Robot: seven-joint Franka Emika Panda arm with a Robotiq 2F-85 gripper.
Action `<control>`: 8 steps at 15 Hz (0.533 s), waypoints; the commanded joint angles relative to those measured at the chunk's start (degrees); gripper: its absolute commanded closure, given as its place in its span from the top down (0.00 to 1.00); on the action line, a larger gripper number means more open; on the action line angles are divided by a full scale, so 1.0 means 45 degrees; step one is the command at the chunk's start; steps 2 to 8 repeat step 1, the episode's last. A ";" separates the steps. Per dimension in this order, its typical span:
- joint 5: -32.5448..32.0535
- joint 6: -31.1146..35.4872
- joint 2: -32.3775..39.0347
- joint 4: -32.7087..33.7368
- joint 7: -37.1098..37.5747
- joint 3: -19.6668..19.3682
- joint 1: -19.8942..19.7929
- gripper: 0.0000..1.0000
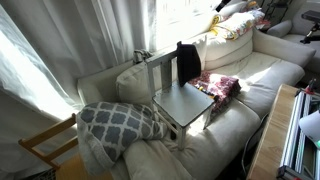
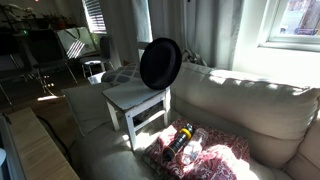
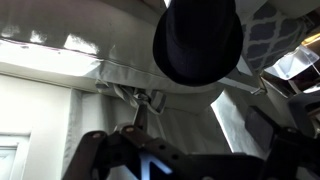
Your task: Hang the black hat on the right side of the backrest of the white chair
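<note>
The black hat (image 1: 187,61) hangs on one end post of the backrest (image 1: 160,70) of the white chair (image 1: 184,104), which stands on the sofa. In an exterior view the hat (image 2: 160,62) covers the backrest above the seat (image 2: 135,97). In the wrist view the hat (image 3: 198,40) sits at the top, well clear of my gripper (image 3: 195,150). The gripper's dark fingers are spread wide at the bottom edge with nothing between them. The arm shows only at the top edge of one exterior view.
The chair stands on a cream sofa (image 1: 255,72). A grey patterned pillow (image 1: 120,122) lies beside it, and a red patterned cloth (image 1: 218,85) lies on the other side, also seen in an exterior view (image 2: 205,155). A bare wood chair (image 1: 45,145) and a wooden table edge (image 1: 275,140) flank the sofa.
</note>
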 commanded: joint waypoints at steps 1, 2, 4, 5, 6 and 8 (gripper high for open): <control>-0.0039 -0.0013 -0.0003 0.0016 0.0034 -0.0168 0.0171 1.00; -0.0039 -0.0013 -0.0003 0.0016 0.0034 -0.0168 0.0171 1.00; -0.0039 -0.0013 -0.0003 0.0016 0.0034 -0.0168 0.0171 1.00; -0.0039 -0.0013 -0.0003 0.0016 0.0034 -0.0168 0.0171 1.00; -0.0039 -0.0013 -0.0003 0.0016 0.0034 -0.0168 0.0171 1.00; -0.0039 -0.0013 -0.0003 0.0016 0.0034 -0.0168 0.0171 1.00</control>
